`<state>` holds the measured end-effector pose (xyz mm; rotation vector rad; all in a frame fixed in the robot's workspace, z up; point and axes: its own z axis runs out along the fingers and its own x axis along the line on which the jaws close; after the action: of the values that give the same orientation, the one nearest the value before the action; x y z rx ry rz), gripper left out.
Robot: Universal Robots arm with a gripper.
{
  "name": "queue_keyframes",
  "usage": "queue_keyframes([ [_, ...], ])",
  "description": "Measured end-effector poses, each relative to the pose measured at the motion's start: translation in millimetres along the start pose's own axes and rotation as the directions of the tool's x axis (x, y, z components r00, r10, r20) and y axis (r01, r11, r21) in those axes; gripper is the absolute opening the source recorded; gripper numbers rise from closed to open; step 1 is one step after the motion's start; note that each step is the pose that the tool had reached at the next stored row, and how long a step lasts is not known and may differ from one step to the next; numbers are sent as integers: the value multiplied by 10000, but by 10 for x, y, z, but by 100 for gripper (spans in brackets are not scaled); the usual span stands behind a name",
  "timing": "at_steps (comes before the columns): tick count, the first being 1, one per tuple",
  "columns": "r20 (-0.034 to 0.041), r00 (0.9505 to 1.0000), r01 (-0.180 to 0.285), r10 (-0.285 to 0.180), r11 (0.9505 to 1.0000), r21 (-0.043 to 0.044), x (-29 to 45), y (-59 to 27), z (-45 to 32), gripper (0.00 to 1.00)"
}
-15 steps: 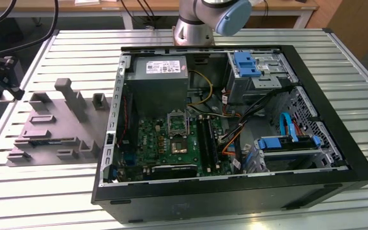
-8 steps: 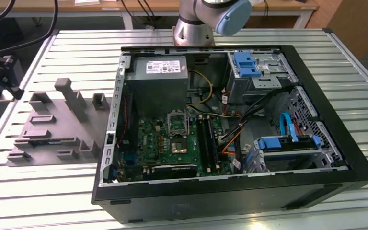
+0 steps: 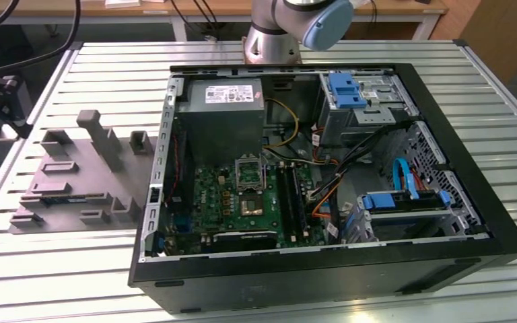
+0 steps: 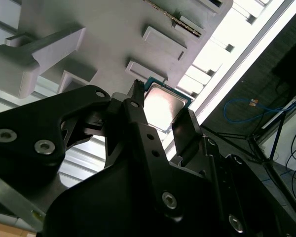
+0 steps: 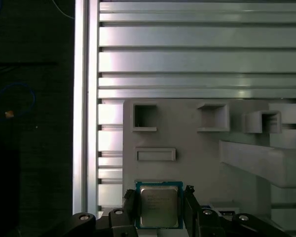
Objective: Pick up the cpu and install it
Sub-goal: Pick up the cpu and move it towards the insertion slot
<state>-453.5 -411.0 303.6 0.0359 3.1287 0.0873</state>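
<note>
The cpu (image 5: 158, 206) is a small square chip with a pale silvery top and a thin teal rim. It sits between my two black fingers, and my gripper (image 5: 160, 197) is shut on its opposite edges. In the second wrist view the cpu (image 4: 163, 106) and my gripper (image 4: 161, 102) show the same hold. The chip hangs over the grey plastic tray (image 5: 197, 148) near the tray's corner by the table edge. In the exterior view the tray (image 3: 70, 185) lies to the left of the open computer case (image 3: 330, 269), whose green motherboard (image 3: 231, 202) carries a square socket (image 3: 250, 171).
Raised grey blocks (image 5: 261, 163) and pockets (image 5: 145, 116) stand on the tray close to the chip. The slatted metal table (image 5: 197, 59) ends just beside the tray, with dark floor (image 5: 29, 123) beyond. Inside the case are cables (image 3: 349, 168), a power supply (image 3: 231, 101) and blue drive brackets (image 3: 402, 202).
</note>
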Motion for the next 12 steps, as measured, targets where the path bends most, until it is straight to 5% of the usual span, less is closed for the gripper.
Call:
queue_keyframes([
  [12,1,10000,0,0,10000,0,0,2,-40,47],
])
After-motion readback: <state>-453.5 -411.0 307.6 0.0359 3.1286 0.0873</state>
